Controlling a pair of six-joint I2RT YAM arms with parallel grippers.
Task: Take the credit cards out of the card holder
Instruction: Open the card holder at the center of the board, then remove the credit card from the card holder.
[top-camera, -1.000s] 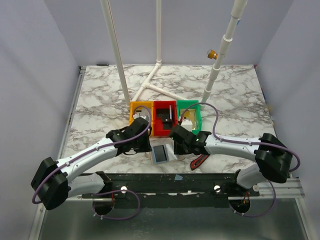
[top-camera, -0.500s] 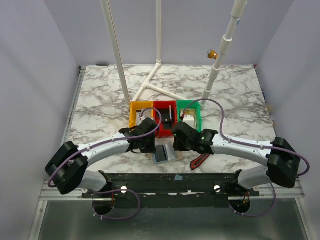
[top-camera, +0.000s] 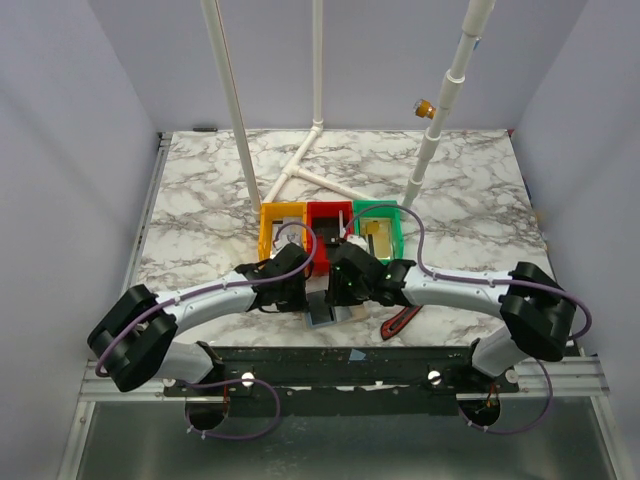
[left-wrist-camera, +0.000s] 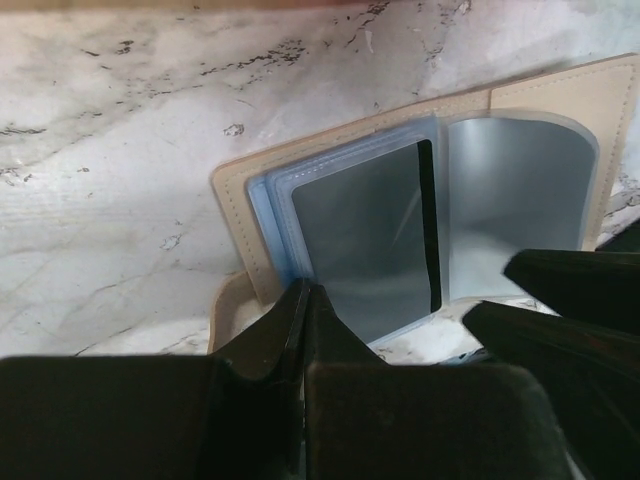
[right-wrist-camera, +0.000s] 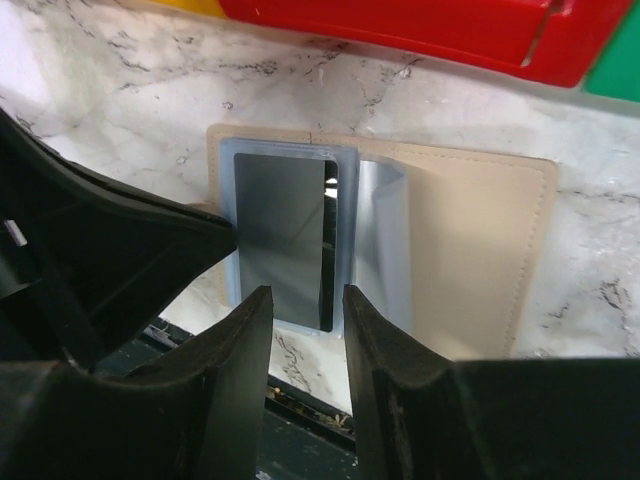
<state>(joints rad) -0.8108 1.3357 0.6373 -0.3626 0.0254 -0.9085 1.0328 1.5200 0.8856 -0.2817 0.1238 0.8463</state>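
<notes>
The card holder (top-camera: 322, 312) lies open near the table's front edge, tan outside with blue-grey sleeves (left-wrist-camera: 540, 110) (right-wrist-camera: 480, 250). A grey, shiny credit card (left-wrist-camera: 360, 240) (right-wrist-camera: 280, 225) with a dark stripe sits in its clear sleeve. My left gripper (top-camera: 290, 290) (left-wrist-camera: 305, 292) is shut, with its tips down at the holder's left edge and nothing visible between them. My right gripper (top-camera: 342, 285) (right-wrist-camera: 305, 300) is open a little and hangs just above the near edge of the card sleeve. Each wrist view shows the other gripper close alongside.
Yellow bin (top-camera: 282, 225), red bin (top-camera: 328, 232) (right-wrist-camera: 400, 30) and green bin (top-camera: 378, 228) stand in a row just behind the holder. A red-and-black tool (top-camera: 402, 322) lies to its right. White pipes (top-camera: 310, 170) cross the back. The table's front edge is right beside the holder.
The left gripper has shut and settled onto the holder's left edge. The right gripper has moved left over the holder and narrowed slightly.
</notes>
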